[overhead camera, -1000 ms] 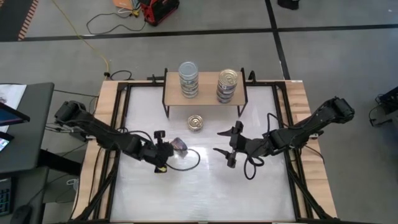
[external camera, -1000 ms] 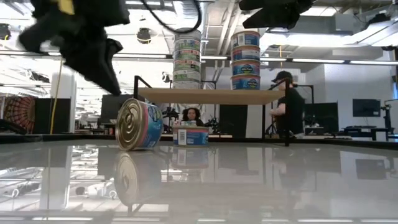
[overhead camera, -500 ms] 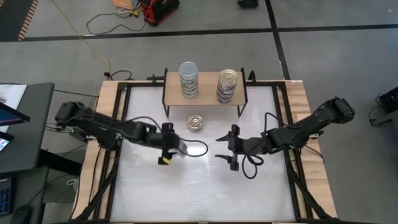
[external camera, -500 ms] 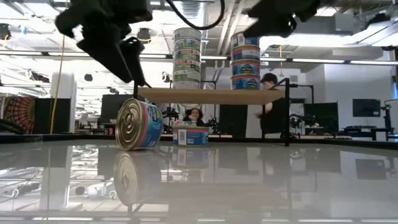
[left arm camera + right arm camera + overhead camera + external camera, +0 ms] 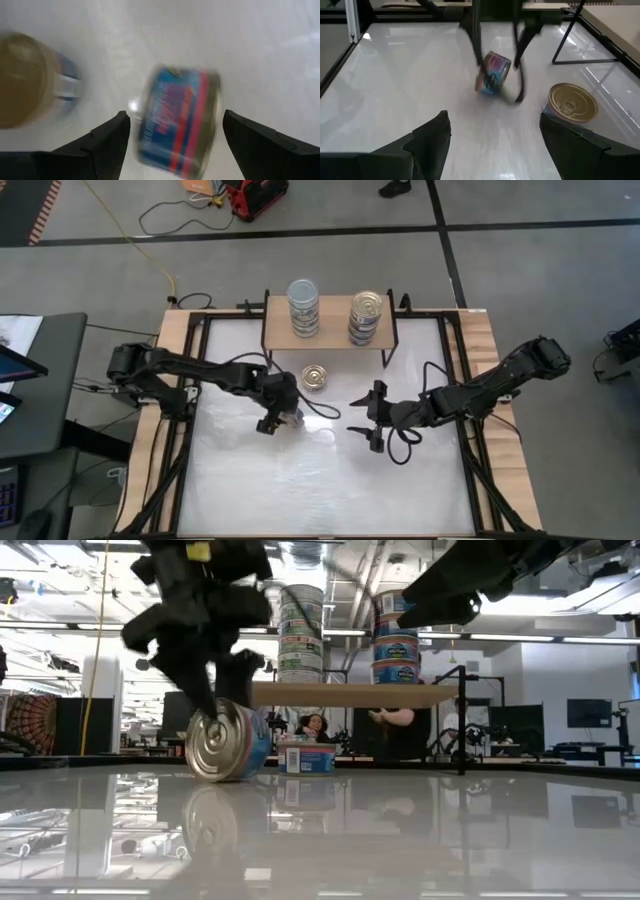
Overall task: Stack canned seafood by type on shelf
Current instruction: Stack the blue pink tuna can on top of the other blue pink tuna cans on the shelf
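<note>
A blue-and-red tin [image 5: 177, 122] lies on its side on the white table [image 5: 300, 490], resting on its curved wall. Its lid [image 5: 212, 743] faces the near edge. My left gripper [image 5: 284, 411] is open, slants down over this tin, and has one finger on each side of it. The wooden shelf [image 5: 330, 332] at the far edge carries a silver-lidded stack [image 5: 303, 307] and a gold-lidded stack [image 5: 366, 317]. One gold-lidded tin [image 5: 316, 376] stands upright in front of the shelf. My right gripper [image 5: 359, 414] hangs open to the right of the lying tin, with nothing in it. My left gripper comes at the lying tin from above, slanting down from the table's left, and its fingers [image 5: 107, 142] straddle the tin's two flat ends. The picture is blurred, so I cannot tell whether either finger touches the tin [image 5: 493, 79].
A black cable [image 5: 520, 92] loops beside the lying tin. The shelf's black legs [image 5: 570, 40] stand close to the upright gold tin [image 5: 571, 104]. The white tabletop stretches toward the near edge. A person [image 5: 400, 730] shows in the room behind the shelf.
My left gripper has swung toward the table's right, to the lying tin. It rolled at the wrist and opened from shut to wide. It now straddles the tin. My right gripper has tipped and sunk slightly, still open.
</note>
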